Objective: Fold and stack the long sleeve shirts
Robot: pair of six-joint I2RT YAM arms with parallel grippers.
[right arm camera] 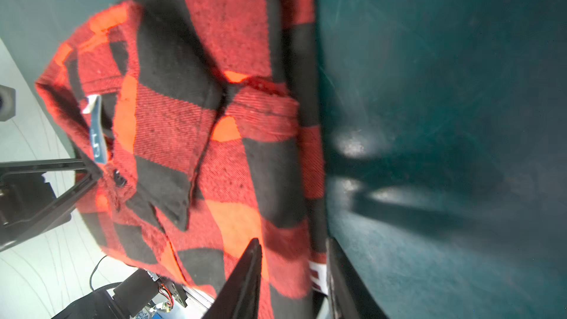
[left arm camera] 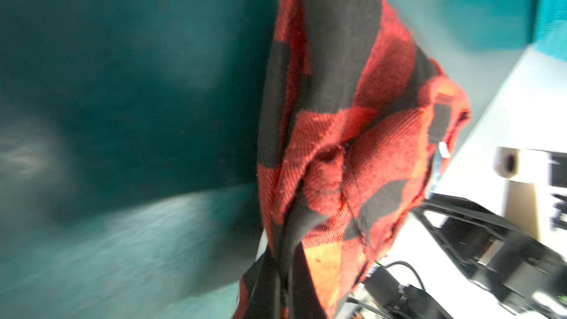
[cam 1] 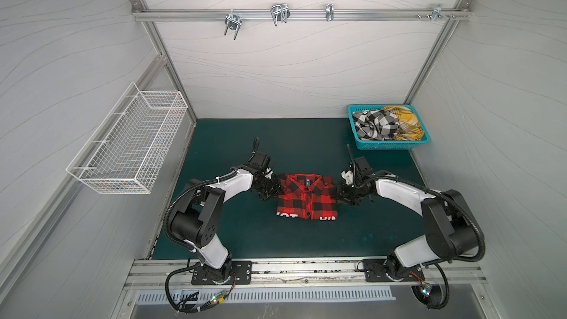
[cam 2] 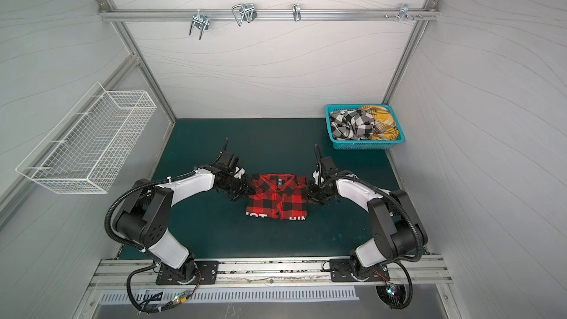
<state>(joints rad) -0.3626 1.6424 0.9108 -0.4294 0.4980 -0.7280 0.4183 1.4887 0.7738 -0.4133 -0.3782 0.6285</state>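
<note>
The red-and-black plaid shirt (cam 1: 306, 201) (cam 2: 277, 197) lies folded in a rectangle mid-mat, collar away from the arms and white letters along its near edge. My left gripper (cam 1: 274, 190) (cam 2: 245, 191) is at the shirt's left edge, shut on the cloth. In the left wrist view the fabric (left arm camera: 337, 118) bunches into the gripper (left arm camera: 282, 286) and the fingertips show at the bottom. At the right edge my right gripper (cam 1: 339, 193) (right arm camera: 293, 250) is open, one finger (right arm camera: 248, 277) over the shirt and the other just outside its edge. The black-and-white shirt (cam 1: 376, 124) and the yellow plaid shirt (cam 1: 406, 124) lie crumpled.
Both crumpled shirts fill a turquoise plastic basket (cam 1: 386, 146) at the back right of the green mat (cam 1: 230, 234). A white wire basket (cam 1: 129, 145) hangs on the left wall. Metal hooks hang from a rail (cam 1: 306, 13) on the back wall.
</note>
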